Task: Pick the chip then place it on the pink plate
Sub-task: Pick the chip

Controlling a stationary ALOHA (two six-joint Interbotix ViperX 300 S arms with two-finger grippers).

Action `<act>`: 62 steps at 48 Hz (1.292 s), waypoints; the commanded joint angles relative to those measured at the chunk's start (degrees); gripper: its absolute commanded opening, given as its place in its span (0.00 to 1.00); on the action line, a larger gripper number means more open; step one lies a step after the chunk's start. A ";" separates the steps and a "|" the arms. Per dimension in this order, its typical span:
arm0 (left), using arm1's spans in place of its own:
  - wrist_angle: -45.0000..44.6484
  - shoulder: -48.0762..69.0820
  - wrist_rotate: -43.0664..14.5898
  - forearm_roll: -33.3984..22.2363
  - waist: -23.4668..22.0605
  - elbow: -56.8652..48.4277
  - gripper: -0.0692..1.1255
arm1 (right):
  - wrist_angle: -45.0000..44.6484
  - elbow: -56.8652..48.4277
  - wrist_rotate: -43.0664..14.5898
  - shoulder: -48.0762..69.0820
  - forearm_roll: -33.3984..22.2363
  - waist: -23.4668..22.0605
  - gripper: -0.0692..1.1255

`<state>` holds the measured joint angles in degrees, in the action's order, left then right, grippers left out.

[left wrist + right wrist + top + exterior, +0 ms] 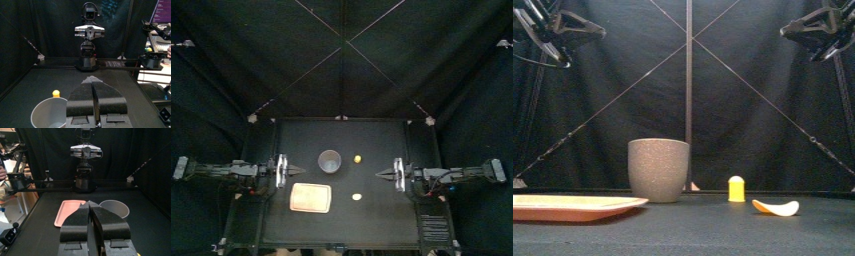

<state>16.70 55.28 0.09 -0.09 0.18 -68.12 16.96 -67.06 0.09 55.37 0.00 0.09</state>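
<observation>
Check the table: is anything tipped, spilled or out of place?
Nothing stands out. The grey cup stands upright, the pink tray lies flat, and the yellow toy and the chip sit apart on the table. The left tool and right tool are shut, at the sides.

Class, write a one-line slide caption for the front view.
Left to right on the black table: pink tray, grey speckled cup, small yellow toy, curved chip, not yet picked.

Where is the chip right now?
In the top view the chip lies just right of the pink plate, nearer the front edge than the yellow toy.
</observation>
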 commanded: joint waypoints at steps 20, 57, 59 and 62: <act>0.62 -0.62 0.09 -0.44 1.85 0.53 0.10 | 0.62 -0.62 -18.72 -14.24 25.05 -0.18 0.57; 0.53 -0.53 -0.35 -0.97 3.78 -0.70 0.12 | -4.39 7.91 -53.53 -45.97 28.30 13.27 0.94; 0.53 -0.53 -0.35 -0.97 3.87 -0.79 0.12 | -4.31 8.88 -53.96 -47.64 28.48 13.45 0.94; 0.53 -0.53 -0.35 -0.97 3.87 -1.05 0.12 | -4.13 10.37 -54.84 -50.01 28.48 13.71 0.94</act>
<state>16.79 55.02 -0.18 -1.14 3.87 -69.79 12.30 -59.15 -54.23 6.94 28.48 13.45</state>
